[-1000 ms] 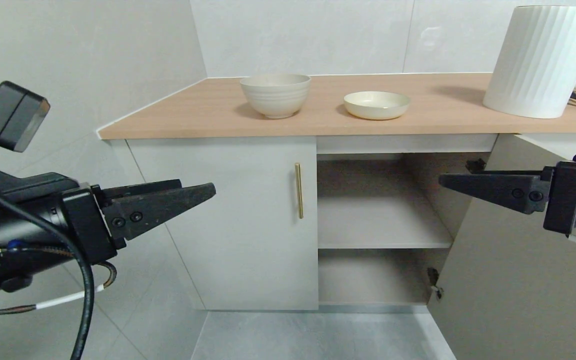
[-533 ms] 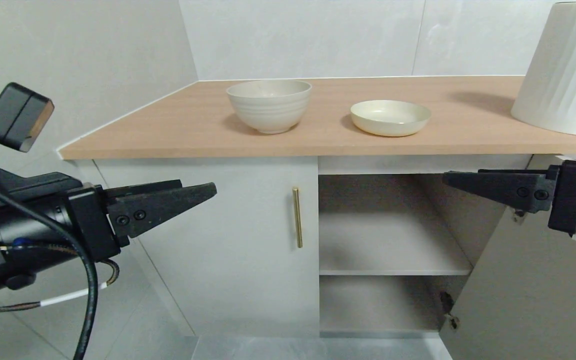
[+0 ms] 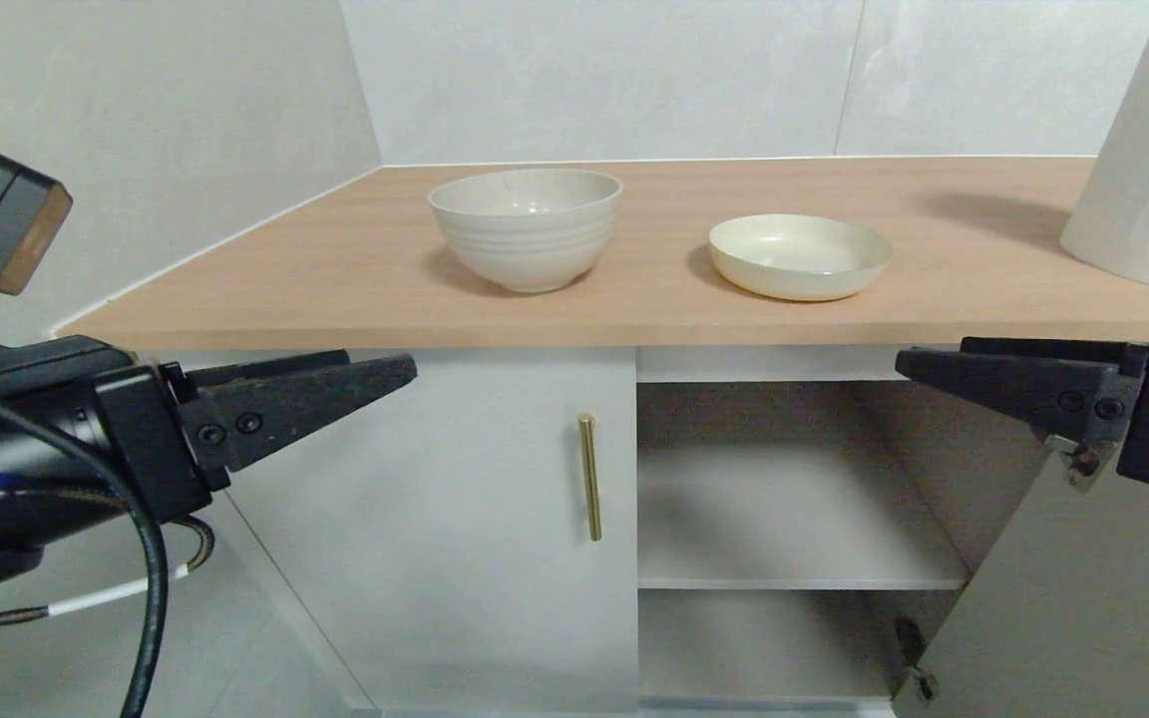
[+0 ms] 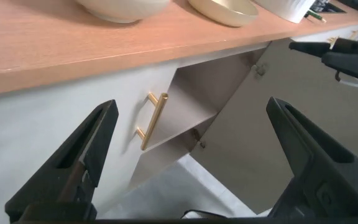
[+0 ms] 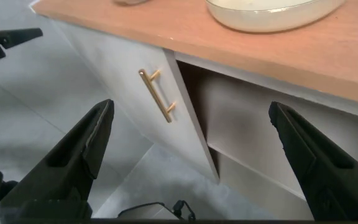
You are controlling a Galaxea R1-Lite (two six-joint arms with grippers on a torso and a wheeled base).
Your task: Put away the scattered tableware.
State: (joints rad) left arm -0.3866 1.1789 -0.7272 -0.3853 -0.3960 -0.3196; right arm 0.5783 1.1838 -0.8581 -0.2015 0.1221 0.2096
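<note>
On the light wooden countertop (image 3: pixel 335 269) we see two pieces of tableware, side by side but well apart: a deep cream ribbed ceramic bowl (image 3: pixel 525 227) on the left and a shallow cream round dish (image 3: pixel 800 255) on the right. Both stand upright. At the counter's far right stands a tall white ribbed cylindrical container (image 3: pixel 1148 170).

Below the counter is a white cabinet (image 3: pixel 435 558). Its left door is closed and carries a slim vertical brass bar handle (image 3: pixel 588 477). Its right door (image 3: pixel 1083 608) is swung open, showing a pale inner shelf (image 3: pixel 794 543) with space above and below it.

We see the black left gripper (image 3: pixel 380 365) held in front of the closed door, below counter level, pointing toward the cabinet. From its own wrist camera, its two fingers (image 4: pixel 79 155) stand wide apart and empty. The black right gripper (image 3: pixel 934 356) hangs by the top of the open door, just below the counter edge. Its fingers (image 5: pixel 86 149) are likewise spread wide and grip nothing. Both grippers are well apart from the bowl and the dish.
</note>
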